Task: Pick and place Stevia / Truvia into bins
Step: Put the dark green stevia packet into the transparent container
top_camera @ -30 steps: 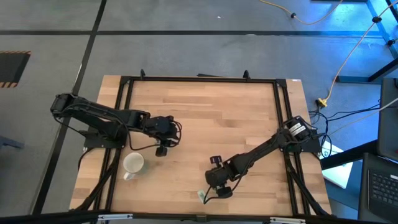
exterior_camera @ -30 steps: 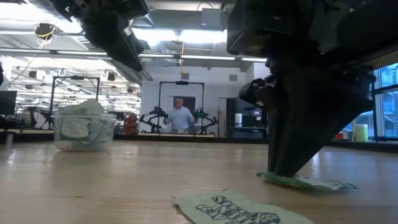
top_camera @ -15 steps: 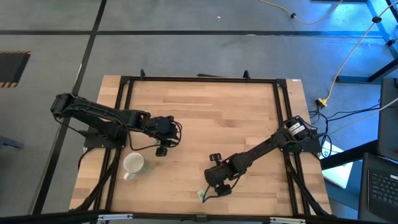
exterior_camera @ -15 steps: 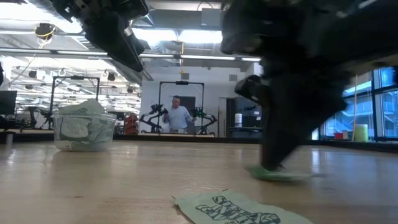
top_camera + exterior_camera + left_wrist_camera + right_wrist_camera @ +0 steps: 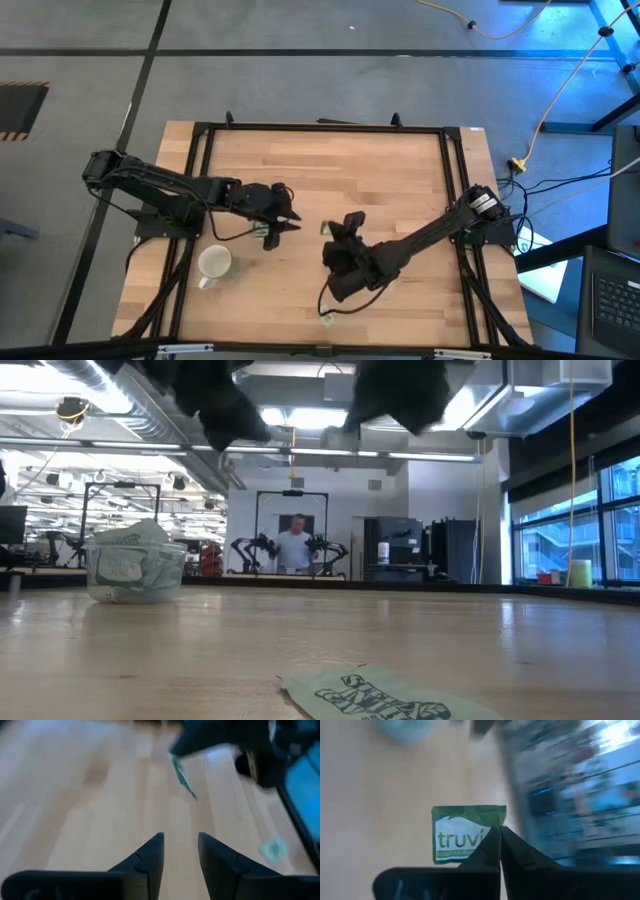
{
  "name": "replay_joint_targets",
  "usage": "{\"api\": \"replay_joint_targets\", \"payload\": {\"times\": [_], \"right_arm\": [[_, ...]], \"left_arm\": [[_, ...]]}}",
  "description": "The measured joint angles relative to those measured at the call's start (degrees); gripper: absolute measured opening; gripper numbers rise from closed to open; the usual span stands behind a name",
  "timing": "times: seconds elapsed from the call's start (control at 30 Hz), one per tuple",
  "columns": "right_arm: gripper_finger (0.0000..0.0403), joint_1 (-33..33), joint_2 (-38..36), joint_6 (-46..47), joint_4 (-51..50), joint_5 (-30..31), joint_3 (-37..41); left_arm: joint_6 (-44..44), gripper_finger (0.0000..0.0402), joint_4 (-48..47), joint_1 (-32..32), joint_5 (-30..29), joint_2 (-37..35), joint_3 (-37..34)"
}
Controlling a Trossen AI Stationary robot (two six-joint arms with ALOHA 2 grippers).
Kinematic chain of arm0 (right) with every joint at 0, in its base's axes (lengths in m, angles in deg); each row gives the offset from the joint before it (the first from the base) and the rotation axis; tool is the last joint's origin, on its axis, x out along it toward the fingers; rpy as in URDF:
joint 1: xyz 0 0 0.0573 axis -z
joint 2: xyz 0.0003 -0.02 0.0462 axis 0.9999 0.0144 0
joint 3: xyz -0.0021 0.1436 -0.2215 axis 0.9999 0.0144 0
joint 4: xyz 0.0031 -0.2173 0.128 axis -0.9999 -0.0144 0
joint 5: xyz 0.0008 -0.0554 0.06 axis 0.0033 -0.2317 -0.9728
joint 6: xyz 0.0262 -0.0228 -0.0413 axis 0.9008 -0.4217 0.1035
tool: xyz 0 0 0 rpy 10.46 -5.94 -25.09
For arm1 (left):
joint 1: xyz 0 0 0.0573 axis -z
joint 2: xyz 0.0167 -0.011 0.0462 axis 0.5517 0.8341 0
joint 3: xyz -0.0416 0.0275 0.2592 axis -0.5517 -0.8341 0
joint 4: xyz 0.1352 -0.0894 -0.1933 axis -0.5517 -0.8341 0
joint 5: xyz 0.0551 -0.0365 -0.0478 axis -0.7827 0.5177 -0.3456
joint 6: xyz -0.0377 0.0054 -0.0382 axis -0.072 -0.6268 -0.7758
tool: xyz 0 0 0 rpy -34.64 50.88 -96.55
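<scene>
One sachet left, high view: a packet (image 5: pixel 326 313) is lying at the table's (image 5: pixel 400 180) front edge; the right gripper (image 5: pixel 338 232) is hanging mid-table.
Low view: cup (image 5: pixel 135 565) is sitting full.
Left wrist: left gripper (image 5: pixel 180 851) is waiting, fingers apart.
Right wrist: fingertips (image 5: pixel 492 845) are clenching a Truvia sachet (image 5: pixel 462 840) by one corner; likely light, floppy, easily slipping.

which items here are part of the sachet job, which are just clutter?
Job:
- Truvia sachet, pinched in the right gripper
- loose sachet on the table
- clear cup, sachets inside
- left gripper, open

Clutter:
- cables on the floor
- person in the background
</scene>
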Motion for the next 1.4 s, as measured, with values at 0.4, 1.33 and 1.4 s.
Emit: {"api": "replay_joint_targets", "payload": {"times": [0.4,1.33,1.4], "right_arm": [[0.0,2.5,0.0,-8.1,9.1,3.5,-3.1],[0.0,2.9,0.0,-15.7,18.9,1.5,-3.1],[0.0002,2.9,0.0,-16.9,19.0,-0.1,-3.0]], "left_arm": [[-5.2,0.0139,8.5,0.0,-4.9,0.3,0.0],[2.4,0.0027,9.5,0.0,-4.8,0.3,0.0],[3.5,0.001,9.2,0.0,-4.7,0.3,0.0]]}}
